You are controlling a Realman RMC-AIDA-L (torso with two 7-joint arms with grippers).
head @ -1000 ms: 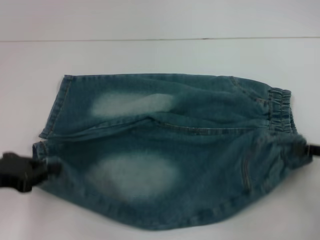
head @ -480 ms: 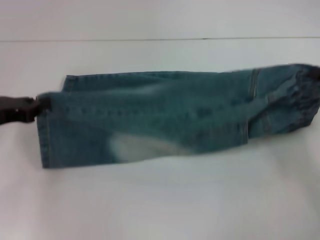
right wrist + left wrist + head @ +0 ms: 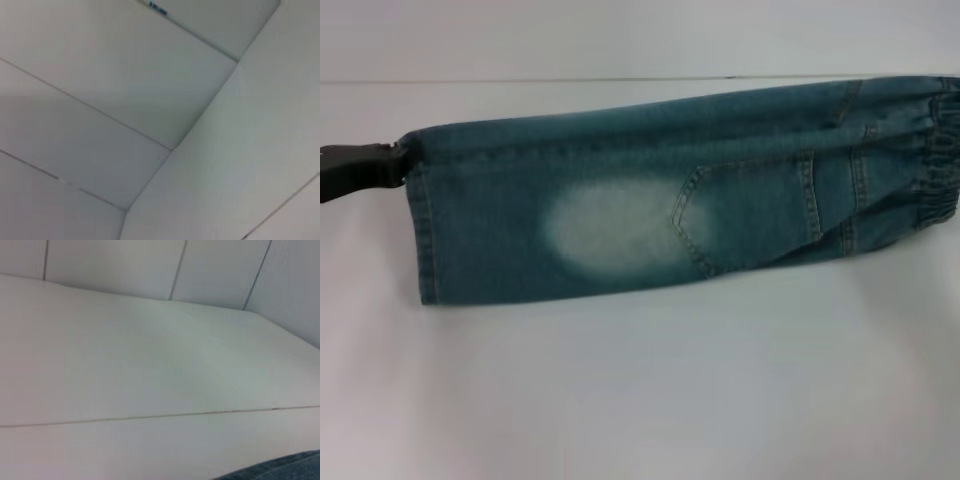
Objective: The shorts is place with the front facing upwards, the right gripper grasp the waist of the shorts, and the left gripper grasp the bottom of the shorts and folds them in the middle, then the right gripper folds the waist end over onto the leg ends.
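The shorts [image 3: 660,205] lie folded lengthwise across the white desk [image 3: 640,400], leg ends [image 3: 420,225] left, waist [image 3: 935,160] right. Left hand [image 3: 392,160] pinches the hem corner; right hand's out of view. Next, I reckon: waist over onto legs.

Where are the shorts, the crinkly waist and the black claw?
shorts [image 3: 620,225]: head view, pale faded patch.
waist [image 3: 938,160]: head view, gathered elastic band.
left claw [image 3: 360,168]: head view, black body at the hem corner.
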